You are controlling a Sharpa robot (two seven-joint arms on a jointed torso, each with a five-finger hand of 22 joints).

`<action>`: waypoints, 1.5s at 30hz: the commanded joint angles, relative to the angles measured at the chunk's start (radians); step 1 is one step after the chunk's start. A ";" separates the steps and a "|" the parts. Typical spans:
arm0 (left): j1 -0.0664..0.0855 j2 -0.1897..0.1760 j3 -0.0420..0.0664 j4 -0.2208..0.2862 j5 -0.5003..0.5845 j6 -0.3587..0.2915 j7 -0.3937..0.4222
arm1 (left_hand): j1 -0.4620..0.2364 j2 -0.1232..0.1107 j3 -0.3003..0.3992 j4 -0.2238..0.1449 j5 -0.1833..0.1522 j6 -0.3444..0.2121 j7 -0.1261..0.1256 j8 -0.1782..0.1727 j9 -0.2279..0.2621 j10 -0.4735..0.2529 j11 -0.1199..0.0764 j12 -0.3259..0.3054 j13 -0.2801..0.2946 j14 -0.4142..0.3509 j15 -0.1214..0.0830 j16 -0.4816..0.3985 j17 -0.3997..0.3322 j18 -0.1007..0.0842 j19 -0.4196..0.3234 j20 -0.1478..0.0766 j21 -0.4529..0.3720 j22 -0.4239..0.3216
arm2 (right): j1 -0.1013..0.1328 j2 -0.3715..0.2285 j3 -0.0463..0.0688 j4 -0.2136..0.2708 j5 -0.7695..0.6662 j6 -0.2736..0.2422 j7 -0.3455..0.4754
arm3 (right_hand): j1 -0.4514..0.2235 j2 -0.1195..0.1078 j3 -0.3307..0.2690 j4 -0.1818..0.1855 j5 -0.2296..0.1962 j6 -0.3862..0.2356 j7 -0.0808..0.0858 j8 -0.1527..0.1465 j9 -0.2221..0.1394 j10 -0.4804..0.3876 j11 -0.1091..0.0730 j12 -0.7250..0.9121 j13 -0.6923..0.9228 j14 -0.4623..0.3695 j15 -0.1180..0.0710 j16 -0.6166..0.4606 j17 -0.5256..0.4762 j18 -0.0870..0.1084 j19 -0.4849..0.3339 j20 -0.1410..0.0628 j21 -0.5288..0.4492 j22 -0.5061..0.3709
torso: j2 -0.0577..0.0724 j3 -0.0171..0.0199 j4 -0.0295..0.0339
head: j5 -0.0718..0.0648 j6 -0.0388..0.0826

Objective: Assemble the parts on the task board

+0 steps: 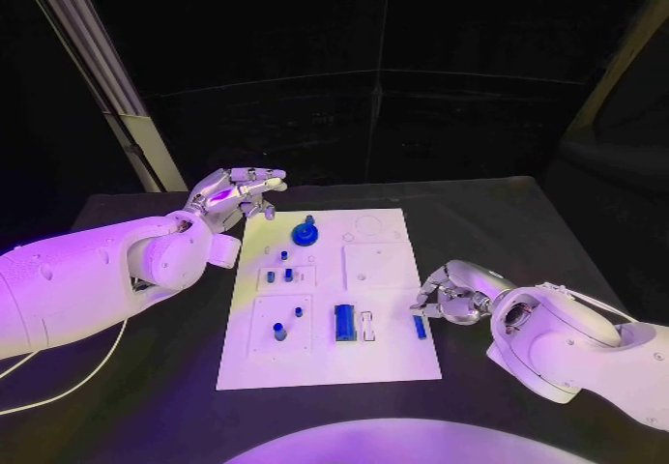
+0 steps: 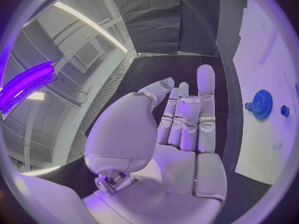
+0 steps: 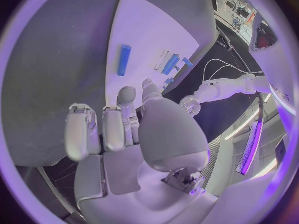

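Fingers of my left hand [image 1: 237, 196] stand straight and side by side, holding nothing, hovering at the task board [image 1: 393, 358] corner toward ten o'clock. My right hand [image 1: 449, 295] sits at the board's three o'clock edge with fingers curled in; I cannot tell whether they grip anything. Just beside them lies a small blue rod [image 1: 420, 327]. On the board I see a blue gear [image 1: 305, 233] near twelve o'clock and a long blue cylinder [image 1: 343, 322] toward six.
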State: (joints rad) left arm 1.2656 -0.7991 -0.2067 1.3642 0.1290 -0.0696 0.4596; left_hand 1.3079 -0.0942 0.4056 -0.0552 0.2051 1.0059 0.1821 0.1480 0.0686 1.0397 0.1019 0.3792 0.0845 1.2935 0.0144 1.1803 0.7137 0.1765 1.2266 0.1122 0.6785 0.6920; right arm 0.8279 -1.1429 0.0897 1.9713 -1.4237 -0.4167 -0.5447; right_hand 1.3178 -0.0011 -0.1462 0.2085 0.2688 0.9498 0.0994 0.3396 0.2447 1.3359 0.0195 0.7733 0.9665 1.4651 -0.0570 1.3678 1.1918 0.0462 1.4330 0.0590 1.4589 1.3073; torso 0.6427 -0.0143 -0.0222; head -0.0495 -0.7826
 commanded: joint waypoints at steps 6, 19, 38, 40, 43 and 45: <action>0.001 0.002 -0.001 0.001 0.002 0.012 0.005 | -0.001 0.006 -0.005 0.001 0.004 -0.006 -0.003 0.006 -0.001 -0.005 0.001 0.004 -0.001 -0.005 0.001 -0.001 -0.002 0.006 0.004 0.001 -0.003 -0.001 | 0.001 -0.016 0.000 -0.004 -0.082 0.069 -0.027 | 0.009 0.001 -0.014 0.015 0.034 0.026 -0.006 -0.004 -0.001 -0.004 -0.009 -0.013 -0.006 0.039 0.001 -0.006 0.000 0.006 -0.004 -0.001 -0.006 0.057 | 0.001 0.0023 -0.0063 | -0.004 -0.001; 0.001 0.000 -0.002 0.000 0.002 0.013 0.005 | -0.001 0.006 -0.005 0.001 0.004 -0.006 -0.003 0.006 -0.001 -0.005 0.001 0.004 -0.001 -0.005 0.001 -0.001 -0.002 0.006 0.004 0.001 -0.003 -0.001 | 0.000 0.026 0.000 -0.030 -0.132 0.187 -0.056 | 0.002 -0.005 -0.027 0.028 0.037 0.033 -0.007 -0.007 -0.001 -0.001 -0.009 -0.013 -0.006 0.040 0.000 -0.006 0.003 0.005 -0.002 -0.003 -0.005 0.059 | 0.001 0.0007 -0.0037 | -0.003 -0.007; 0.000 -0.001 -0.003 -0.002 0.002 0.015 0.003 | -0.001 0.006 -0.005 0.001 0.004 -0.006 -0.003 0.006 -0.001 -0.005 0.001 0.004 -0.001 -0.005 0.001 -0.001 -0.002 0.006 0.004 0.001 -0.003 -0.001 | 0.000 0.074 0.000 -0.048 -0.237 0.280 -0.090 | 0.027 -0.010 -0.032 0.025 0.038 0.046 -0.011 -0.007 0.001 -0.001 -0.013 -0.017 -0.008 0.040 -0.003 -0.006 0.004 0.005 -0.001 -0.005 -0.005 0.061 | 0.001 -0.0002 -0.0039 | 0.000 -0.013; 0.000 -0.001 -0.003 -0.002 0.002 0.015 0.003 | -0.001 0.006 -0.005 0.001 0.004 -0.006 -0.003 0.006 -0.001 -0.005 0.001 0.004 -0.001 -0.005 0.001 -0.001 -0.002 0.006 0.004 0.001 -0.003 -0.001 | 0.000 0.081 0.000 -0.050 -0.251 0.286 -0.093 | 0.032 -0.011 -0.032 0.023 0.036 0.047 -0.012 -0.007 0.002 -0.001 -0.013 -0.018 -0.009 0.040 -0.003 -0.006 0.005 0.005 -0.001 -0.005 -0.005 0.060 | 0.001 -0.0002 -0.0042 | 0.000 -0.013; 0.000 -0.001 -0.003 -0.002 0.002 0.016 0.002 | -0.001 0.006 -0.005 0.001 0.004 -0.006 -0.003 0.006 -0.001 -0.005 0.001 0.004 -0.001 -0.005 0.001 -0.001 -0.002 0.006 0.004 0.001 -0.003 -0.001 | 0.000 0.095 0.000 -0.054 -0.289 0.301 -0.099 | 0.054 -0.010 -0.030 0.015 0.021 0.051 -0.012 -0.008 0.003 -0.002 -0.015 -0.019 -0.009 0.041 -0.005 -0.007 0.006 0.005 -0.001 -0.007 -0.005 0.061 | 0.001 0.0002 -0.0034 | 0.000 -0.014; 0.000 -0.001 -0.003 -0.002 0.002 0.016 0.002 | -0.001 0.006 -0.005 0.001 0.004 -0.006 -0.003 0.006 -0.001 -0.005 0.001 0.004 -0.001 -0.005 0.001 -0.001 -0.002 0.006 0.004 0.001 -0.003 -0.001 | 0.000 0.105 0.000 -0.058 -0.318 0.317 -0.103 | 0.068 -0.008 -0.028 0.010 0.003 0.053 -0.012 -0.010 0.003 -0.002 -0.015 -0.021 -0.010 0.041 -0.005 -0.007 0.005 0.005 0.000 -0.007 -0.005 0.062 | 0.001 0.0003 -0.0029 | -0.001 -0.014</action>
State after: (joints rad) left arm 1.2647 -0.8002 -0.2103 1.3615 0.1291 -0.0670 0.4589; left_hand 1.3079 -0.0943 0.4057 -0.0551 0.2051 1.0059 0.1821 0.1480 0.0687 1.0398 0.1019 0.3792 0.0845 1.2935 0.0144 1.1803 0.7130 0.1764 1.2267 0.1122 0.6785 0.6924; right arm 0.8298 -1.0408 0.0922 1.9173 -1.6667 -0.1587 -0.6276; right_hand 1.3784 -0.0095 -0.1743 0.2227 0.2764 0.9965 0.0865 0.3331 0.2497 1.3364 0.0123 0.7550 0.9574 1.4651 -0.0571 1.3639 1.1963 0.0463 1.4331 0.0590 1.4589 1.3078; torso 0.6431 -0.0143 -0.0251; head -0.0498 -0.7962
